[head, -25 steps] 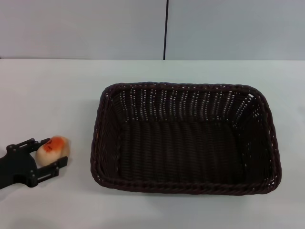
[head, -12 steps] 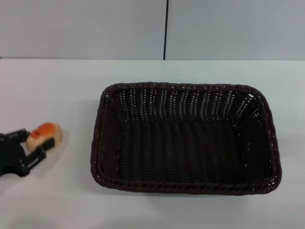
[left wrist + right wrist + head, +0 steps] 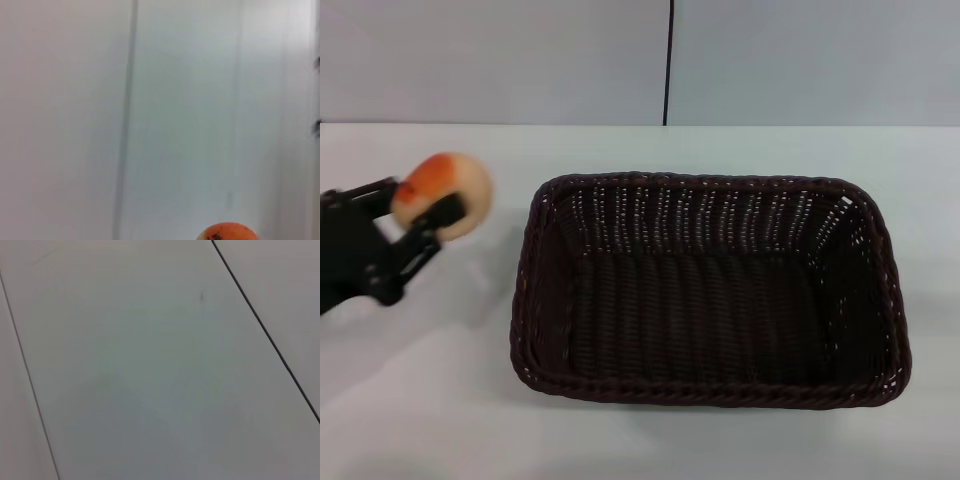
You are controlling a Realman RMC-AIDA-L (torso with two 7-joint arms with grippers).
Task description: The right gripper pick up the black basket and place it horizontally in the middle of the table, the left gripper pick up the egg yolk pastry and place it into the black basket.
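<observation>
The left gripper (image 3: 420, 215) is clamped on the egg yolk pastry (image 3: 442, 194), holding it above the table (image 3: 440, 400), left of the black basket (image 3: 525, 300). The basket lies lengthwise mid-table. The right gripper is out of view.

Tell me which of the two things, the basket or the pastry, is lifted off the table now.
The egg yolk pastry: the left gripper holds it in the air, beside the black basket, which lies on the table.

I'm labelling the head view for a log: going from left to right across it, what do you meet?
left gripper → egg yolk pastry held between its fingers → bare stretch of table → black basket.
</observation>
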